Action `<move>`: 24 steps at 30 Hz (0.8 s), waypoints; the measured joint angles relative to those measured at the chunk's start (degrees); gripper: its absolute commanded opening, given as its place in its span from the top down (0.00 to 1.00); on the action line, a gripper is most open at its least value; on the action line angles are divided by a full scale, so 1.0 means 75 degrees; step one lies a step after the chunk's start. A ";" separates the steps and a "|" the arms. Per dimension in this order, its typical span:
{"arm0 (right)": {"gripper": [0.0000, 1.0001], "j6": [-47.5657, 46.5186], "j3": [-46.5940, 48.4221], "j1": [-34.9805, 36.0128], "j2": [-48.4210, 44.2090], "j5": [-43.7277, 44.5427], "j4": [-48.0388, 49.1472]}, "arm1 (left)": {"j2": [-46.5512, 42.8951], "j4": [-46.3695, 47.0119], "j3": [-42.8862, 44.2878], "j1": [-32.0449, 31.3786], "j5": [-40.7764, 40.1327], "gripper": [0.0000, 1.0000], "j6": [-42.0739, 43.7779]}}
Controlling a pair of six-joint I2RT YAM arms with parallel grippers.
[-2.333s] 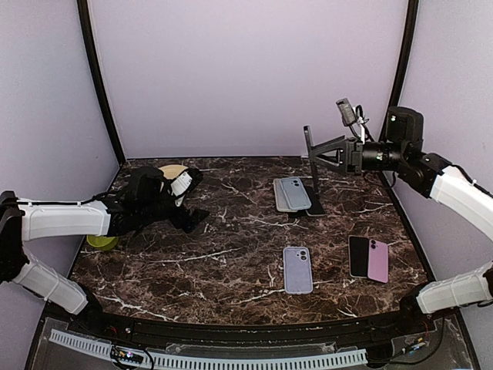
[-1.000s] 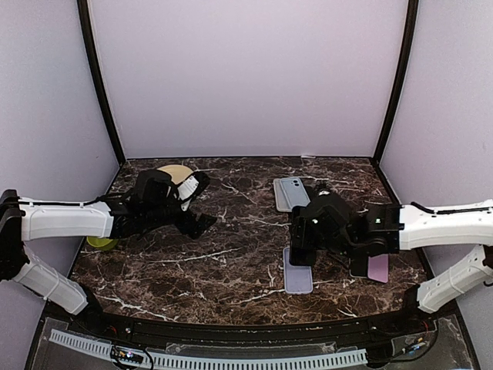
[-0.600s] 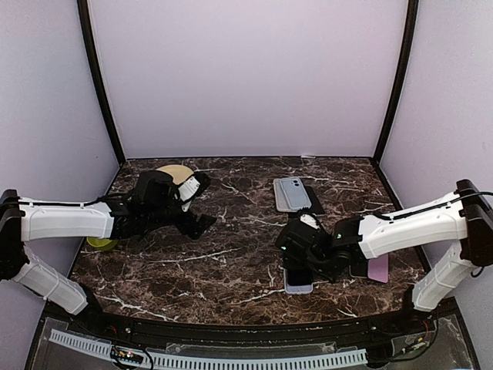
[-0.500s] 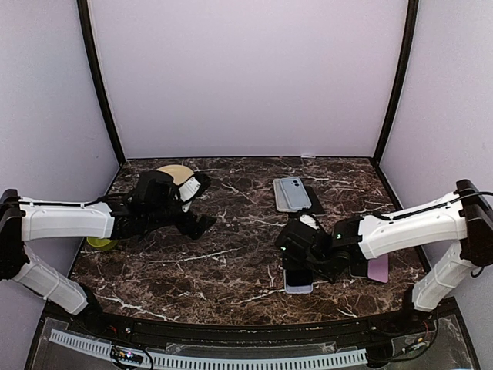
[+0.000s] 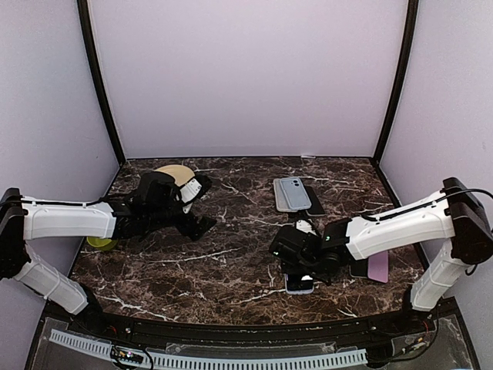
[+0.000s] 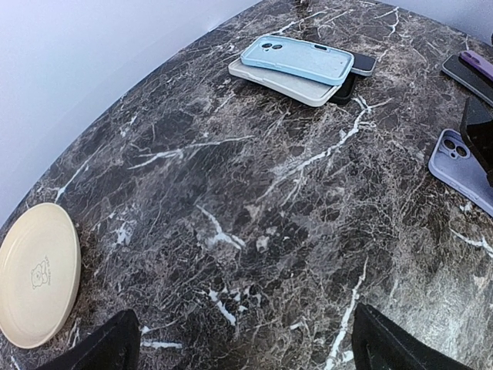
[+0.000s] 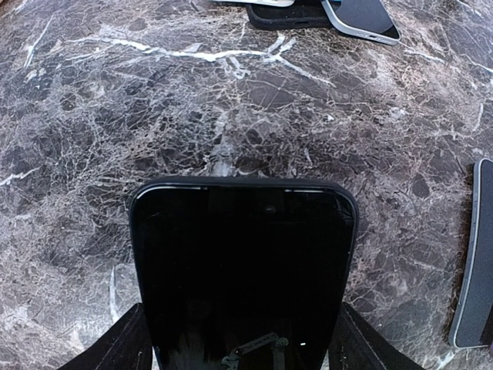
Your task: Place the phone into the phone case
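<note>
A black phone [image 7: 243, 270], screen up, sits between the fingers of my right gripper [image 7: 243, 347], which is shut on its long edges. In the top view the right gripper [image 5: 296, 264] is low over the lavender phone case [image 5: 301, 285], which lies flat near the table's front and is mostly covered by it. The left wrist view shows that case [image 6: 462, 166] at the right edge. My left gripper [image 5: 204, 202] hovers open at the left over bare marble, its fingers [image 6: 100, 351] wide apart with nothing between them.
A light blue case [image 5: 291, 191] lies stacked on a pale case and a dark phone at the back centre. A black and a pink phone [image 5: 377, 268] lie at the right. A cream plate [image 5: 171, 172] and a green object [image 5: 100, 243] sit at the left.
The right arm swung down from high at the back right with the phone and settled low over the lavender case, shifting slightly left. The left arm has barely moved.
</note>
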 measured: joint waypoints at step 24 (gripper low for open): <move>0.49 0.0079 -0.0087 -0.0087 0.0481 -0.0291 0.0271 | 0.0122 -0.0012 0.0026 -0.0020 -0.0003 0.02 0.0003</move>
